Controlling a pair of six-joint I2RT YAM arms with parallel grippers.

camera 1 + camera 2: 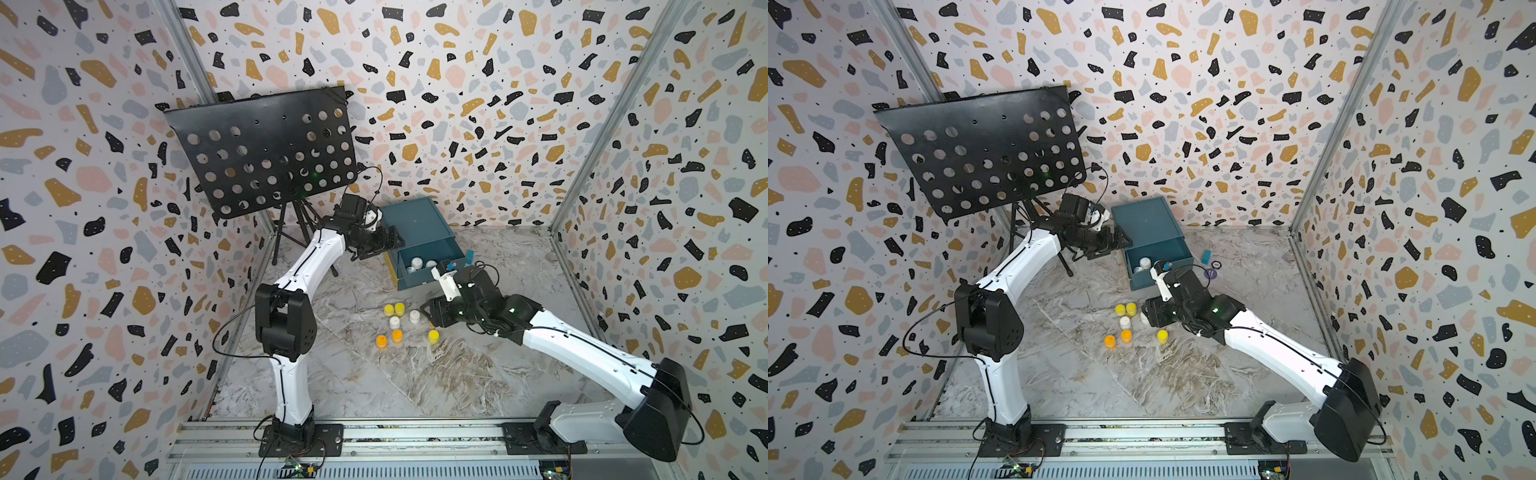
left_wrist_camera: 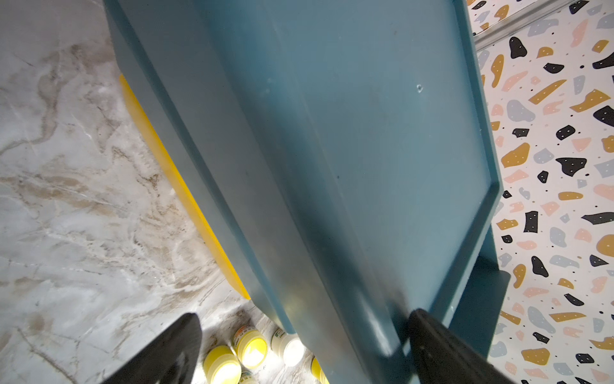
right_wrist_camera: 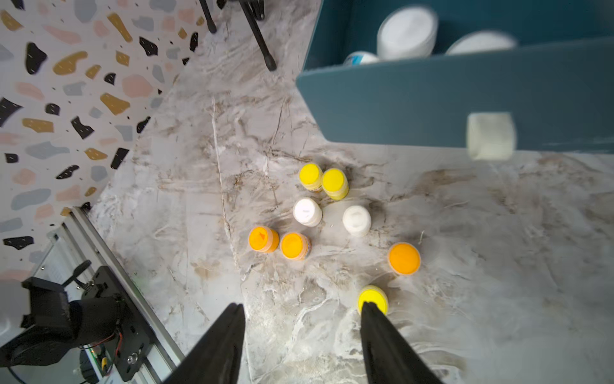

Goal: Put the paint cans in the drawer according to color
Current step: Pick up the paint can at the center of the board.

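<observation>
Holds right fingers (image 3: 301,307) apart, empty, upright white paint can (image 3: 307,211) straight ahead of tips, nearer this arm

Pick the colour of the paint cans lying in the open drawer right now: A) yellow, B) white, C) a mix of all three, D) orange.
B: the right wrist view shows only white cans inside the drawer, while the yellow cans and orange cans stand on the table.

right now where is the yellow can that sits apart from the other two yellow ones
In a top view the yellow can stands on the table at the group's right edge, right of two orange cans.
</observation>
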